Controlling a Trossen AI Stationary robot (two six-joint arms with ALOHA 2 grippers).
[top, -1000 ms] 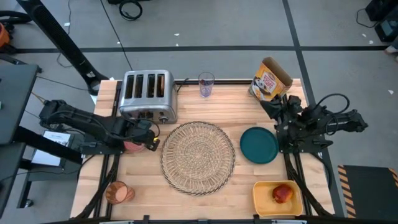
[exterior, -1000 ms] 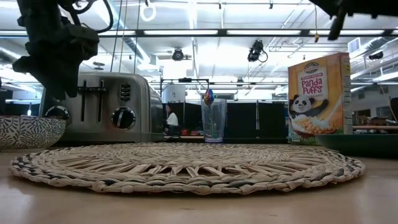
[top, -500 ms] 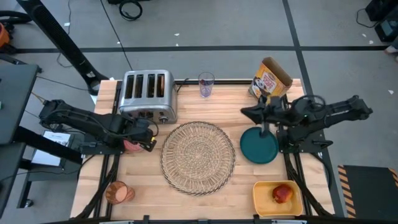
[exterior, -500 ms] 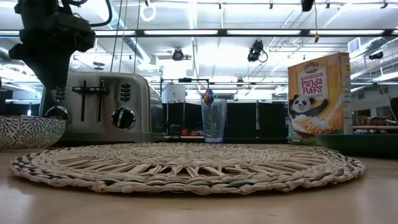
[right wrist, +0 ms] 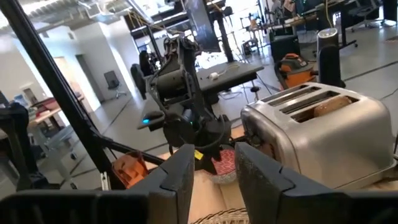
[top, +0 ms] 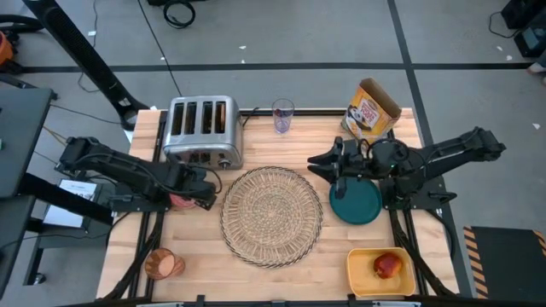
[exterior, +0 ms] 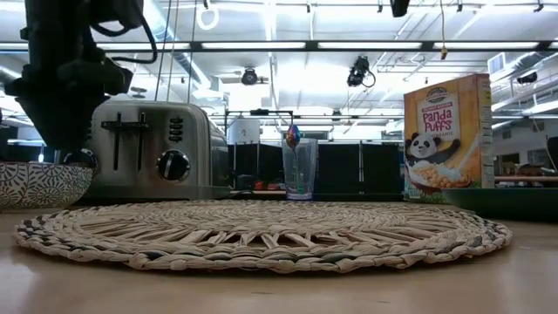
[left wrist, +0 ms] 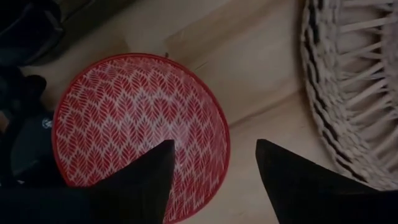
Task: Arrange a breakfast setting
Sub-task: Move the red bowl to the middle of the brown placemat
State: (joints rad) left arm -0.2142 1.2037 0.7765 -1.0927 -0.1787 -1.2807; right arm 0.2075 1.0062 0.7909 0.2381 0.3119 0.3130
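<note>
Because the left gripper (top: 198, 189) hangs directly over the small pink bowl (left wrist: 140, 134) near the table's left edge, the high view shows only a sliver of that bowl, while the left wrist view shows its red leaf pattern with one dark finger over its rim and the other outside, jaws spread and not gripping. The toast slice (right wrist: 336, 104) is mostly sunk in a slot of the toaster (top: 202, 128) at the far-left corner. The small blue spoon cannot be made out anywhere.

The right arm stretches level from the right edge toward the centre; its gripper (top: 317, 159) hovers past the far rim of the dark teal plate (top: 357, 200), fingers parted around nothing.

The round woven placemat (top: 271, 213) lies bare at mid-table. The red apple (top: 387, 265) sits in the yellow tub (top: 358, 271) at the near-right corner, the amber cup (top: 162, 264) at the near-left corner. The cereal box (exterior: 446, 139) at the far-right corner reads "Panda Puffs".
</note>
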